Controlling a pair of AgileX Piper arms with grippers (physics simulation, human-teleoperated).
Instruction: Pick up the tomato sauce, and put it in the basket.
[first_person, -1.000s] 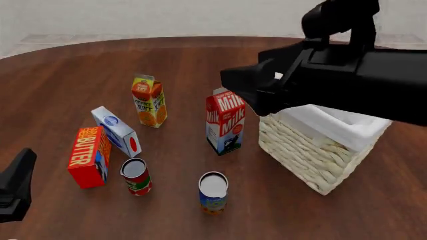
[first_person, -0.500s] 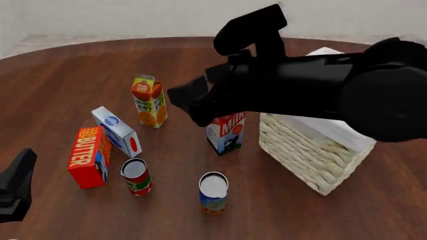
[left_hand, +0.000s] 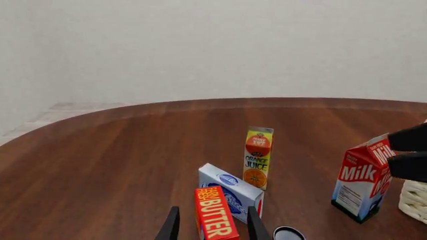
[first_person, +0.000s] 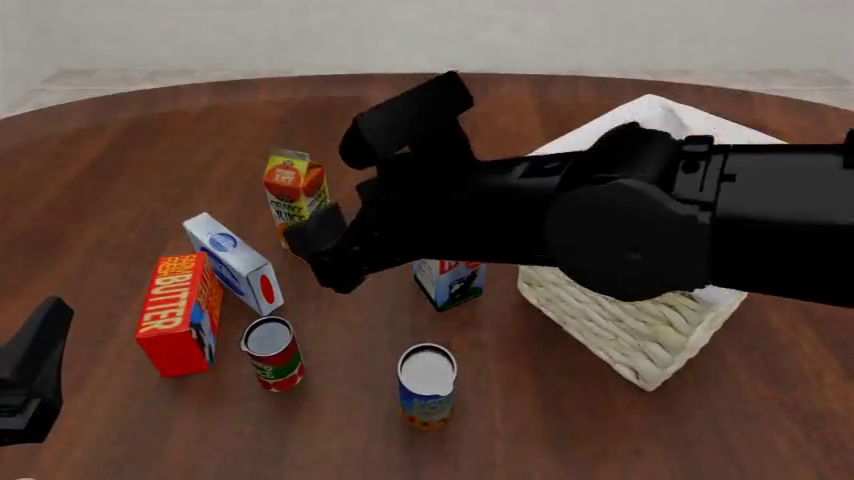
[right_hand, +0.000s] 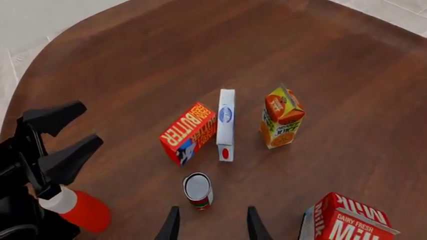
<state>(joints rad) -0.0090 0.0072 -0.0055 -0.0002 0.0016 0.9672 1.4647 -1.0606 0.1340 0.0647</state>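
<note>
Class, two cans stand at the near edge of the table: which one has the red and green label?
The tomato sauce, the can standing next to the red butter box. The other can, nearer the basket, wears a blue-and-orange label.

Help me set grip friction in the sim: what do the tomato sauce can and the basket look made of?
The tomato sauce can looks like metal: silver-grey top, with a glossy red and green label that is probably paper. The basket looks like pale woven wicker, with visible braided rows and a matte finish; its white lining looks like cloth folded over the rim.
</note>
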